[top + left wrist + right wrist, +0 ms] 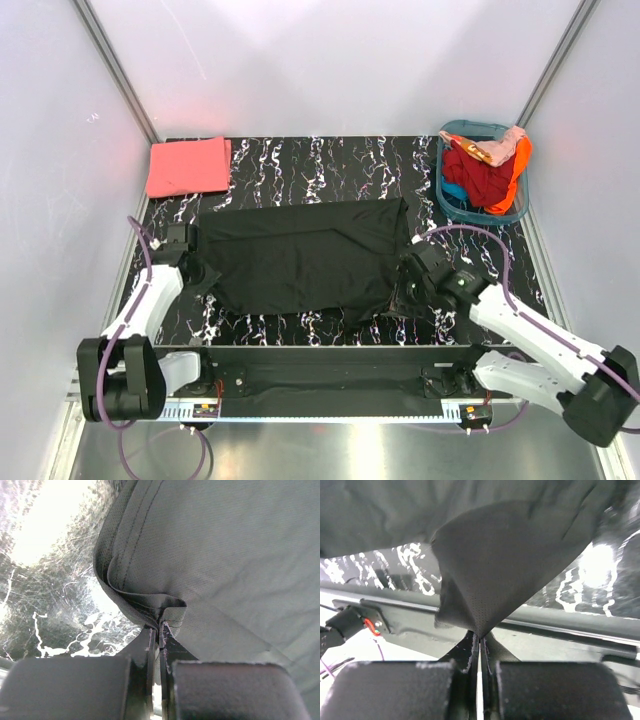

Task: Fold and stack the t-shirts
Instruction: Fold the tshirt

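The large black t-shirt (305,255) lies spread across the middle of the marbled table (300,165). My left gripper (196,272) is shut on its left hemmed edge; in the left wrist view the pinched fold (165,607) sits at the fingertips (161,630). My right gripper (405,290) is shut on the shirt's near right corner, which rises as a peak of cloth (490,580) from my gripper (480,639). The coral-pink t-shirt (187,165) lies folded at the far left corner.
A teal plastic basket (482,172) with red, orange and pale clothes stands at the far right. The table's front rail (545,625) runs close under the right gripper. White walls enclose the table on three sides.
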{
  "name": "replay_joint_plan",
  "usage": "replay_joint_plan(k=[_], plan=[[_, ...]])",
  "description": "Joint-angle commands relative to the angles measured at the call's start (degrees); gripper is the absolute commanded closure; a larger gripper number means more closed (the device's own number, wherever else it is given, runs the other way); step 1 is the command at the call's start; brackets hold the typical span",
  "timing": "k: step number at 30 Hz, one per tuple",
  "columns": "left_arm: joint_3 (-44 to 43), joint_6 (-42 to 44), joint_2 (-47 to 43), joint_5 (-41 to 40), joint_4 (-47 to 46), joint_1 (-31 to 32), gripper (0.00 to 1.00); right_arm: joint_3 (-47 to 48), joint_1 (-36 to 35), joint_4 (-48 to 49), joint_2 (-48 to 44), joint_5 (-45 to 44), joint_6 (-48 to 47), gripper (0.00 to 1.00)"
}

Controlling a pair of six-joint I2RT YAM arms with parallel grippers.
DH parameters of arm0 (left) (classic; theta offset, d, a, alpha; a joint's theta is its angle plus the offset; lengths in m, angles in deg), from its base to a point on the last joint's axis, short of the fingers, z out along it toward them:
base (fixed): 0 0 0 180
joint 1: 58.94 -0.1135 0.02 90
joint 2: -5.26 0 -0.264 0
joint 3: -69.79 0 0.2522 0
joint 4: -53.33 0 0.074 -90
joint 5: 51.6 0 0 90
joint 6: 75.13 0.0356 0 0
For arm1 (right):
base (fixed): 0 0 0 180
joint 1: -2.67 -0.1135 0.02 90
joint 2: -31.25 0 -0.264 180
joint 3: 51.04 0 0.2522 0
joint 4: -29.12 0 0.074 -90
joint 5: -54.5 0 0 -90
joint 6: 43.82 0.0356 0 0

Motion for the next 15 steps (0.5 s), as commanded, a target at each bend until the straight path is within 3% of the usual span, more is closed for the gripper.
replay_joint_plan(k=[1, 8, 15], plan=[[-2.32, -1.77, -2.05, -2.16, 0.16, -0.13, 1.00, 4.29, 5.93, -4.49, 3.00, -0.83, -6.45, 1.00], [-5.83, -1.25, 1.71, -0.58, -0.63, -0.57, 1.00, 15.96, 18.87, -5.19, 11.95, 4.19, -18.85, 1.00], [-5.32, -0.63, 5.50, 0.48, -1.68, -0.49, 1.00, 22.93, 20.81, -6.42, 18.30, 7.43, -22.82, 1.00]])
